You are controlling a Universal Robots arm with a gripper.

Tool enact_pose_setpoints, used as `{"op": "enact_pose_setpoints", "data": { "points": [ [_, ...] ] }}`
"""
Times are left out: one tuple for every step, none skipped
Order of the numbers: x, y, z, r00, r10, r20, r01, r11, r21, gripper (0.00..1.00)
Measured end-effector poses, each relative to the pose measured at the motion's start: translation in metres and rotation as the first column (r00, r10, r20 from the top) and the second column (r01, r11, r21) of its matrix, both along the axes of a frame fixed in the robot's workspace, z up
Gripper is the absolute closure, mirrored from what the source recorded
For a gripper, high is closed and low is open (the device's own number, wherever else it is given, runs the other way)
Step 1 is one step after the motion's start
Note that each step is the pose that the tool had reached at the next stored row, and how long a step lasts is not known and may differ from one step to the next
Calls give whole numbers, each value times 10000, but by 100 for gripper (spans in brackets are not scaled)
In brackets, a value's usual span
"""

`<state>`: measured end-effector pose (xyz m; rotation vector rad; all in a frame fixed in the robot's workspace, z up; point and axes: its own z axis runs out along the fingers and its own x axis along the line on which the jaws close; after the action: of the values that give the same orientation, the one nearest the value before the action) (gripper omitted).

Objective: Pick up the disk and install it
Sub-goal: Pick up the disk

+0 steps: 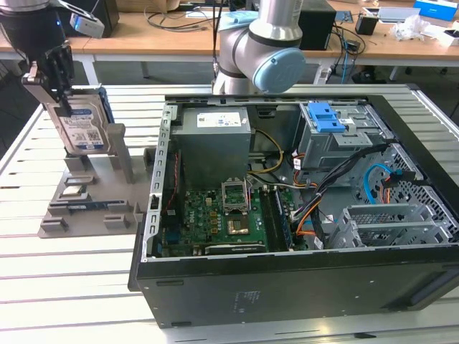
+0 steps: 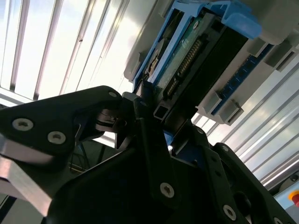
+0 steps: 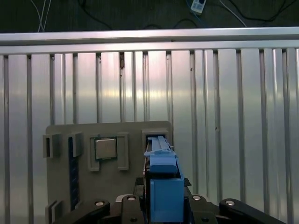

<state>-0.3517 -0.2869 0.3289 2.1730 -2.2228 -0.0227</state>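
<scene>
The disk (image 1: pixel 80 123) is a silver drive with a white-and-blue label in a blue carrier. It stands on edge at the grey holder plate (image 1: pixel 86 204), at the exterior view's left. My gripper (image 1: pixel 57 89) comes down on its upper edge and is shut on the disk. In the second wrist view the black fingers (image 2: pixel 154 140) clamp the disk (image 2: pixel 196 60) at its connector end. In the first wrist view the blue carrier edge (image 3: pixel 161 163) rises between the two sides of my gripper (image 3: pixel 163 198). Whether the disk's lower edge still sits in the holder slot cannot be told.
An open computer case (image 1: pixel 287 279) lies to the exterior view's right of the holder, with a grey power supply (image 1: pixel 215 143) and a drive cage under a blue latch (image 1: pixel 326 115). The holder plate (image 3: pixel 60 186) also carries a processor chip (image 3: pixel 106 148). The table top is slatted metal.
</scene>
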Motion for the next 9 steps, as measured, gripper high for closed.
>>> {"op": "enact_pose_setpoints", "data": {
  "points": [
    [0, 1, 11, 10000, 0, 0, 0, 10000, 0, 64],
    [0, 2, 33, 10000, 0, 0, 0, 10000, 0, 64],
    [0, 2, 47, 10000, 0, -1, 0, 10000, 0, 64],
    [0, 3, 62, 10000, 0, -1, 0, 10000, 0, 64],
    [0, 5, 85, 10000, 0, -1, 0, 10000, 0, 64],
    [0, 7, 116, 10000, -1, 0, 1, 10000, 0, 64],
    [0, 8, 132, 10000, 0, -1, 0, 10000, 0, 64],
    [0, 9, 148, 10000, 1, -1, -1, 10000, 0, 64],
    [0, 10, 161, 10000, 0, 0, 0, 10000, 0, 64]
  ]
}}
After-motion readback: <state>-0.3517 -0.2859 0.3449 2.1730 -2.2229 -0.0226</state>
